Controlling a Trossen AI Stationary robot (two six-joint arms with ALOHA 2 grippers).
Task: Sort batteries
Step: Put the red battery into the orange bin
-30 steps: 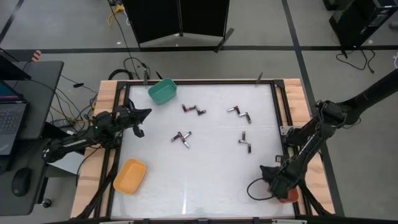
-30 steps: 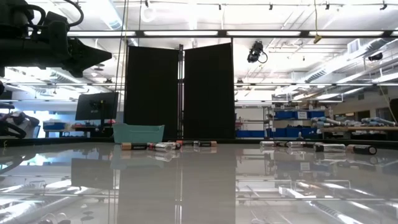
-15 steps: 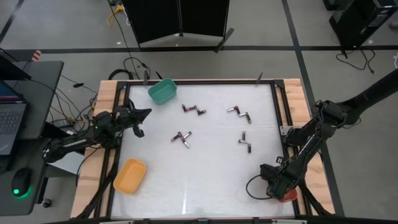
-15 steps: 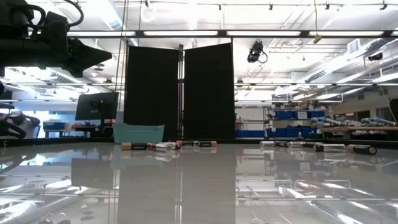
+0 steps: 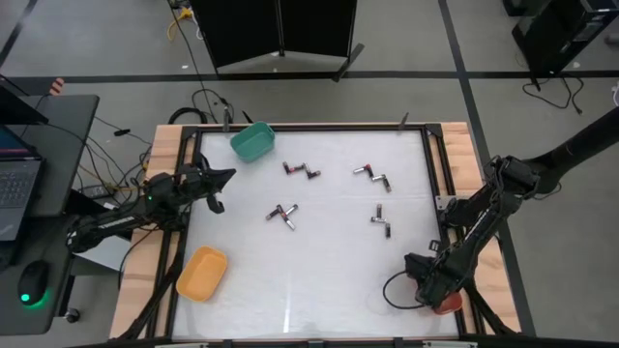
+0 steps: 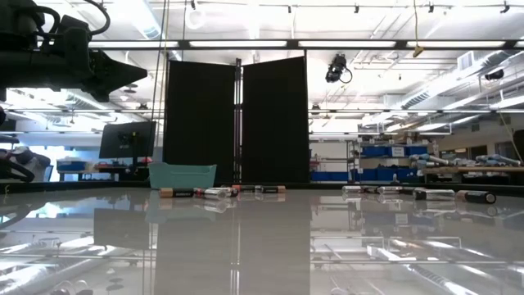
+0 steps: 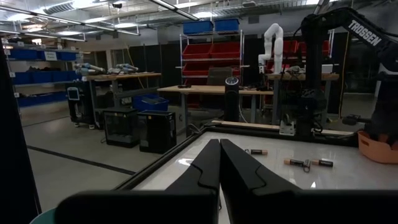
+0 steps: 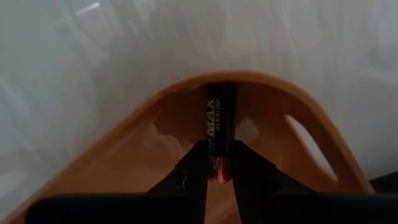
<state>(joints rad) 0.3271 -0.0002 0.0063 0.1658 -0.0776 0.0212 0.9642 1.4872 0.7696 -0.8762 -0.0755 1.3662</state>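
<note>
a: why is the right gripper [image 8: 214, 163] low over the red bin [image 8: 298, 134] at the table's near right corner?

b: its fingers pinch a battery [image 8: 219, 130], likely to drop it there. other batteries [image 5: 301, 172] lie mid-table; the left gripper [image 7: 219, 163] waits closed at the left edge.

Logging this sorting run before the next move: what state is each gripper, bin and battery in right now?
Right gripper: shut on battery, over the red bin.
Left gripper: shut, empty, at the table's left edge.
Green bin: upright.
Orange bin: upright.
Loose batteries: lying flat on the table.
</note>
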